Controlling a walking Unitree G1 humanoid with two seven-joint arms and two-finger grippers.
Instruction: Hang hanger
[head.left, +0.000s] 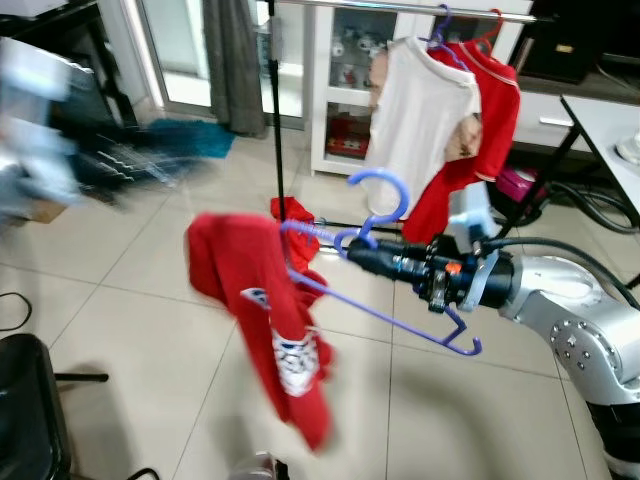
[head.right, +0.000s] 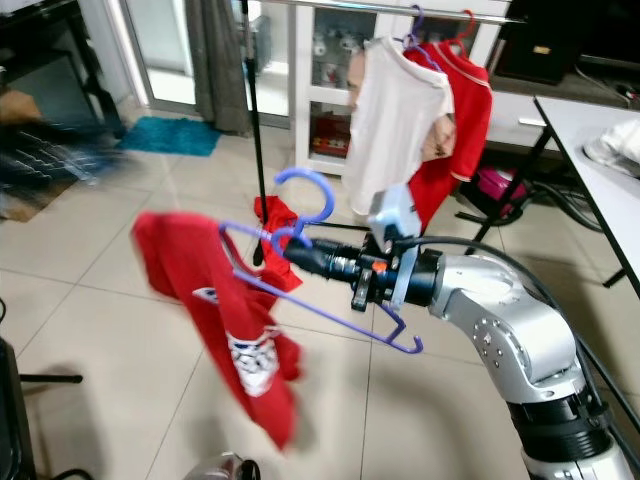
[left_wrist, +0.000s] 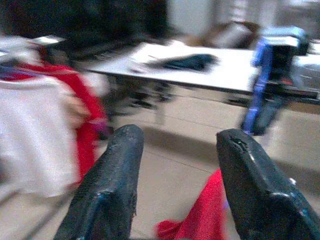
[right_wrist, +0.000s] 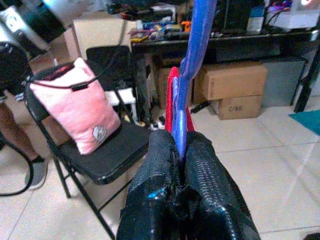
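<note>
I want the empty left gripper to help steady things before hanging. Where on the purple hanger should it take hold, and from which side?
Probably the shirt-covered shoulder of the purple hanger, coming from the left. The right gripper already pinches the neck under the hook, and the red shirt covers the far shoulder, so that end is the one on the left gripper's side. The left gripper is open.

Three hangers (head.left: 400, 310), three shirts (head.left: 265, 310) hung, one red cloth (head.left: 295, 215) floored.

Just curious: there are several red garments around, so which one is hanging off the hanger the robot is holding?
The red shirt with a white print, drooping from the purple plastic hanger in the right tool.
</note>
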